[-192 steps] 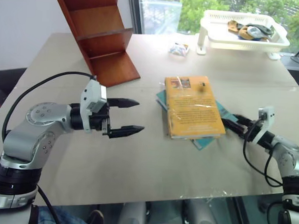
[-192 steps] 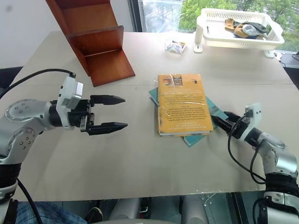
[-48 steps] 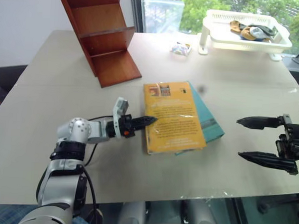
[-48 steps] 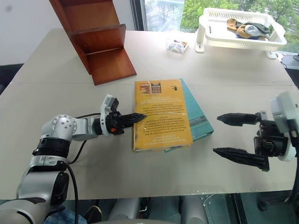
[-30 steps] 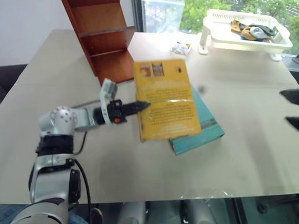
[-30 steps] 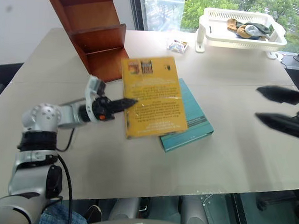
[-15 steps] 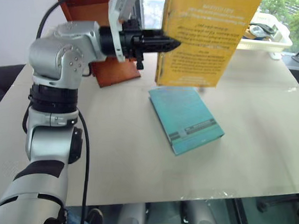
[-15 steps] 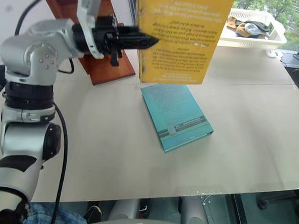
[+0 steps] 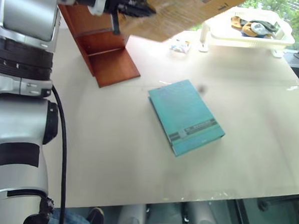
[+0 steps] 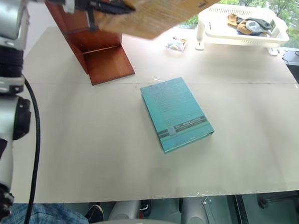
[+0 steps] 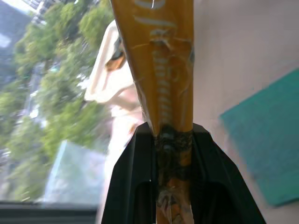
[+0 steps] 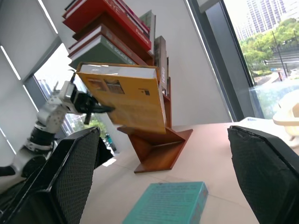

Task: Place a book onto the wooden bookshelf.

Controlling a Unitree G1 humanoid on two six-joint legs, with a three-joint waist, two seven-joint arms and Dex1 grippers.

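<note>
The orange-yellow book (image 9: 182,13) hangs high above the table's far left side, tilted, with its cover toward the table. My left gripper (image 9: 134,5) is shut on the book's left edge; in the left wrist view the plastic-wrapped spine (image 11: 161,70) sits pinched between both fingers (image 11: 135,177). The wooden bookshelf (image 9: 106,52) stands at the far left, just below and behind the raised book (image 12: 126,100). In the right wrist view the bookshelf (image 12: 159,144) carries several books on its upper steps. My right gripper (image 12: 163,135) is open, facing the shelf from a distance with nothing between its fingers.
A teal book (image 9: 185,116) lies flat mid-table. A white plastic basket rack (image 9: 249,34) with cloth items stands at the far right by the window. A small packet (image 9: 179,46) lies beside it. The table's front edge (image 9: 185,194) is near.
My left gripper has carried the book higher and rolled it from hanging upright to a flatter tilt. One second ago it was just above the teal book; my right gripper has swung out to the right.
</note>
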